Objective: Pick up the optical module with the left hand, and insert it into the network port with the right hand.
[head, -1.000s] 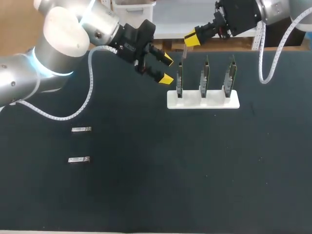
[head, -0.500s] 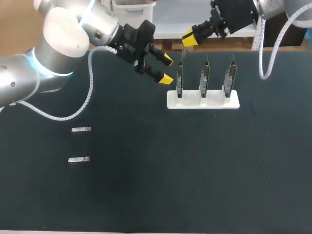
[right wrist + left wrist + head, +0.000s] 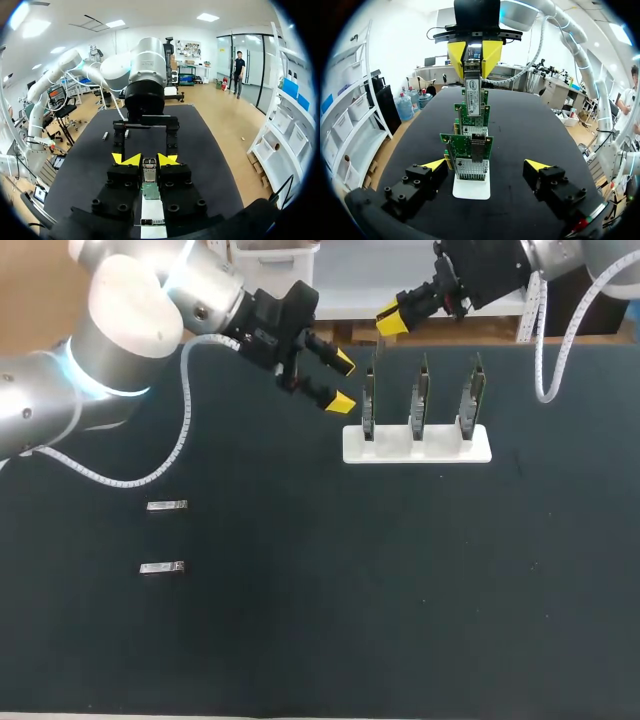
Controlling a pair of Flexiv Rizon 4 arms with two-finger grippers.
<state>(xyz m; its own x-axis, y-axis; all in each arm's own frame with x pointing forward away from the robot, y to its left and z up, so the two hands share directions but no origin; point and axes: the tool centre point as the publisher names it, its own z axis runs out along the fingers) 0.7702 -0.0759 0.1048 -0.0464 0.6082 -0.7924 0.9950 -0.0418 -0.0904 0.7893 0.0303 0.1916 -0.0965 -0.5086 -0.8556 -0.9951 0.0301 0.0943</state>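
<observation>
A silver optical module (image 3: 472, 75) hangs from my right gripper (image 3: 391, 319), which is shut on it above the leftmost of three green network cards (image 3: 369, 400). The cards stand upright in a white stand (image 3: 417, 447). In the right wrist view the module (image 3: 148, 167) sits between the yellow tips of the right gripper (image 3: 148, 160), with a card (image 3: 150, 190) just below. My left gripper (image 3: 342, 382) stands open and holds nothing, left of the stand and facing the row of cards (image 3: 468, 145). In its own wrist view the left gripper (image 3: 486, 165) flanks the nearest card.
Two more silver modules (image 3: 166, 505) (image 3: 161, 567) lie on the black table at the left. The table's far edge runs close behind the stand.
My right gripper with the module has stayed almost still over the leftmost card. The left arm has not moved.
</observation>
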